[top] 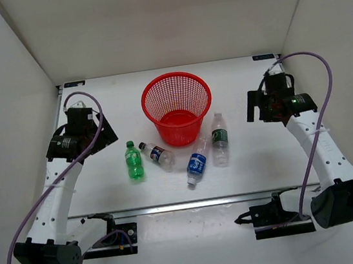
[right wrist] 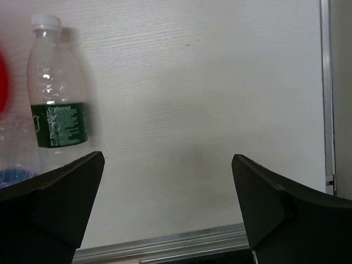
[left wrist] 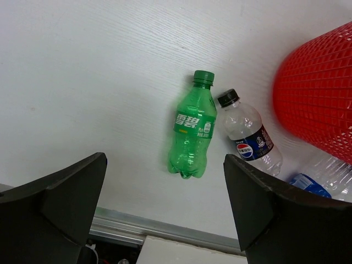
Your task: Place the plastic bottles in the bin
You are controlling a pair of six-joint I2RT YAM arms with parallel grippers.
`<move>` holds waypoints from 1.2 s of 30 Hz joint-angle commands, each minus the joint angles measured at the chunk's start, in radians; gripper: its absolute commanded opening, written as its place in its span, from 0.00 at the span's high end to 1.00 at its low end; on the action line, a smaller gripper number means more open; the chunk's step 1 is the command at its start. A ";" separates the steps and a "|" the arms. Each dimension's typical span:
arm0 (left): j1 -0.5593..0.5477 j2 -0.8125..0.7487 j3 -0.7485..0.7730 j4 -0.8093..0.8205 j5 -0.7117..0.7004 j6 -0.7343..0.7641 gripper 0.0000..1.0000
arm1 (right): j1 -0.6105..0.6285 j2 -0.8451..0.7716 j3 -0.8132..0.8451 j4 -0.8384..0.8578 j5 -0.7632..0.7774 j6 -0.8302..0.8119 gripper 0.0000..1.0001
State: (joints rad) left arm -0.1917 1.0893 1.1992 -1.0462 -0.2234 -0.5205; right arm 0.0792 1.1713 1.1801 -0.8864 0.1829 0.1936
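Four plastic bottles lie on the white table in front of the red mesh bin point(top: 161, 117): a green bottle point(top: 133, 161), a clear bottle with a dark label point(top: 157, 154), one with a blue label point(top: 197, 164) and one with a green label point(top: 220, 139). My left gripper point(top: 102, 136) hangs open to the left of them, with nothing in it. In the left wrist view the left gripper point(left wrist: 165, 158) frames the green bottle point(left wrist: 192, 132), with the dark-label bottle point(left wrist: 250, 140) and bin point(left wrist: 319, 93) to its right. My right gripper point(top: 257, 105) is open and empty at the right. In its wrist view, the right gripper point(right wrist: 168, 157) has the green-label bottle point(right wrist: 58, 93) up to its left.
An aluminium rail point(top: 199, 203) runs along the table's near edge, with the arm bases just in front of it. White walls close in the left, right and back. A second rail point(right wrist: 324, 82) marks the table's right edge.
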 commanded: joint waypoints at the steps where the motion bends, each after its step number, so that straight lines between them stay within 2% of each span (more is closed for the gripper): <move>1: 0.014 -0.028 -0.026 0.014 0.019 -0.009 0.01 | 0.085 0.017 0.042 0.004 0.073 -0.013 0.01; 6: 0.003 -0.020 -0.030 0.031 0.028 -0.004 0.02 | 0.171 -0.016 -0.002 0.088 0.063 -0.011 0.01; 10: 0.005 -0.008 -0.029 0.031 0.030 0.013 0.01 | 0.136 -0.018 -0.020 0.145 0.018 0.049 0.01; 14: 0.001 0.000 -0.032 0.034 0.019 0.016 0.01 | 0.183 0.053 -0.054 0.190 0.046 0.102 0.02; 21: -0.002 0.023 -0.038 0.054 0.032 0.034 0.02 | 0.180 0.165 -0.114 0.334 -0.106 0.207 0.06; 26: -0.005 0.038 -0.039 0.060 0.036 0.051 0.01 | 0.235 0.205 -0.174 0.484 -0.121 0.245 0.06; 30: -0.005 0.044 -0.029 0.060 0.039 0.057 0.01 | 0.263 0.243 -0.214 0.572 -0.125 0.259 0.02; 36: -0.009 0.046 -0.024 0.052 0.036 0.070 0.01 | 0.254 0.291 -0.315 0.667 -0.139 0.285 0.00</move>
State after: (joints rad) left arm -0.1959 1.1412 1.1652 -1.0016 -0.1936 -0.4664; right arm 0.3332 1.4471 0.8856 -0.3126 0.0414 0.4488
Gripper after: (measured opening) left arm 0.986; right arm 0.996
